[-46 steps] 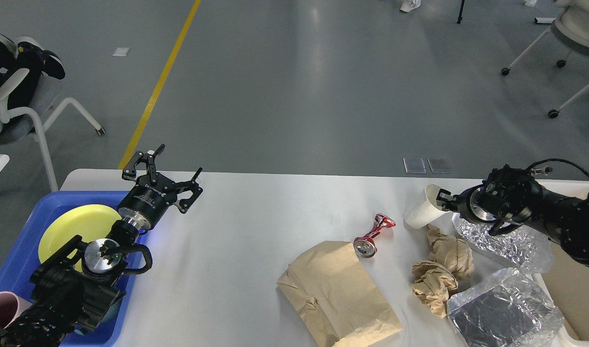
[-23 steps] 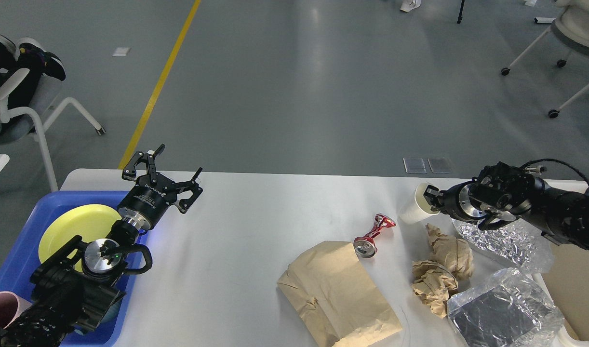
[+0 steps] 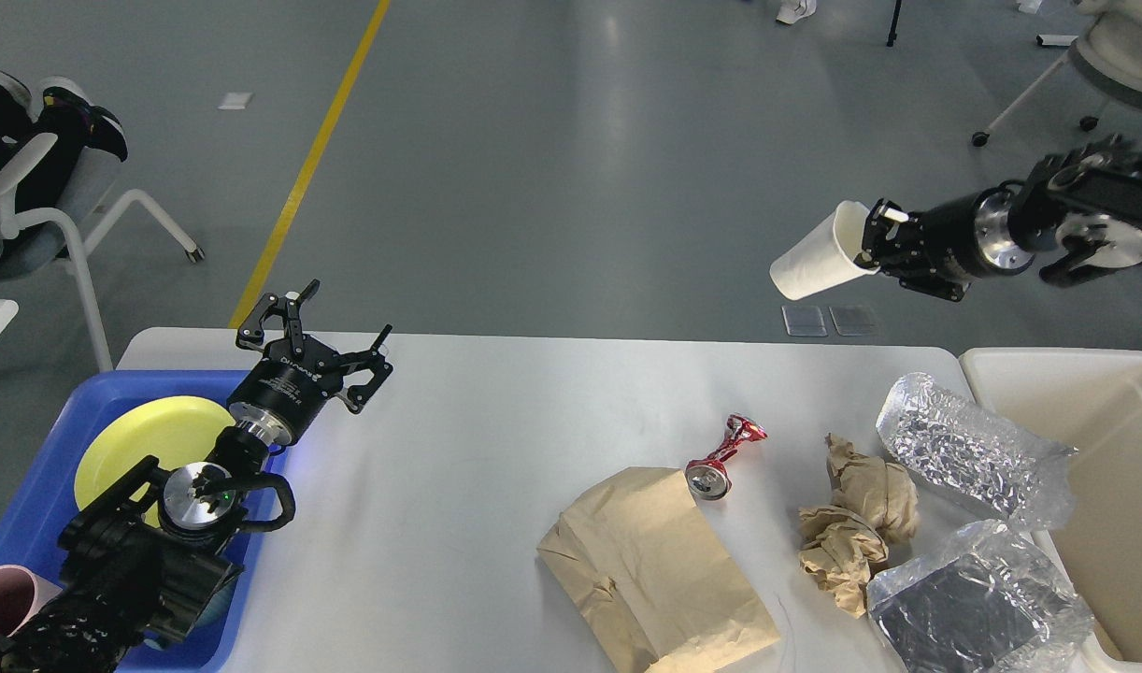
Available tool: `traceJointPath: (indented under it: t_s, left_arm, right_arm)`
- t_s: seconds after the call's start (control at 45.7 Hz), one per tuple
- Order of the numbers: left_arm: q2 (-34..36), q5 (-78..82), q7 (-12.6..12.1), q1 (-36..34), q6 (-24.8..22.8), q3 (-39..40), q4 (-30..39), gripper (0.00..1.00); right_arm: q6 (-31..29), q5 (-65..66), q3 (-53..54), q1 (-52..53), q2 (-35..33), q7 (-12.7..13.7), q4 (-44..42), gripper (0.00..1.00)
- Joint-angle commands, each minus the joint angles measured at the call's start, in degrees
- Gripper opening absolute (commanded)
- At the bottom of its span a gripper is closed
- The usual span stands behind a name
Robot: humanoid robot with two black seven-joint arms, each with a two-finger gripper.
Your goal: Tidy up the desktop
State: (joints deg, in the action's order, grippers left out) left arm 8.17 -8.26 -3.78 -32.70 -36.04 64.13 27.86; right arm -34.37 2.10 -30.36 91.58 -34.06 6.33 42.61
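The right claw (image 3: 872, 245) grips a white cup (image 3: 814, 264) by its rim, holding it tilted in the air beyond the far edge of the worktop (image 3: 459, 467). The left claw (image 3: 321, 335) hangs with fingers spread and nothing in them, above the worktop's far left corner, just beside the blue tray (image 3: 38, 509). A yellow plate (image 3: 146, 439) lies in that tray. The worktop fills the near half of the view; on its right side lie a paper bag (image 3: 655, 570), a crushed red can (image 3: 725, 455), crumpled brown paper (image 3: 856, 519) and two foil bags (image 3: 973, 449). A beige bin (image 3: 1104, 421) stands at the right edge.
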Motion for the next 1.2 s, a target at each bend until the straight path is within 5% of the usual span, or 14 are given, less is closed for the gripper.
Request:
traceJointPath:
  t_s: [0.0,0.24,0.437,0.59,0.984,1.18]
  left_arm:
    - [0.00,0.00,0.00,0.00,0.00,-0.05,0.00,0.96]
    - [0.00,0.00,0.00,0.00,0.00,0.03,0.00,0.96]
    - [0.00,0.00,0.00,0.00,0.00,0.03,0.00,0.96]
    - [0.00,0.00,0.00,0.00,0.00,0.03,0.00,0.96]
    - [0.00,0.00,0.00,0.00,0.00,0.03,0.00,0.96]
    - [0.00,0.00,0.00,0.00,0.00,0.03,0.00,0.96]
  right_arm:
    - [-3.50,0.01,4.60,3.95,-3.90,0.09,0.28,0.00]
    - [0.17,0.18,4.88,3.18,-5.93,0.09,-0.95,0.00]
    - [25.55,0.09,2.59,-10.00,-5.76,0.09,-4.82,0.00]
    - [37.53,0.01,2.59,-19.49,-5.84,0.09,-8.24,0.00]
    - [39.47,0.27,2.50,-40.69,-5.32,0.00,-17.56,0.00]
    - [39.56,0.09,-2.77,-42.36,-4.70,0.00,-17.74,0.81]
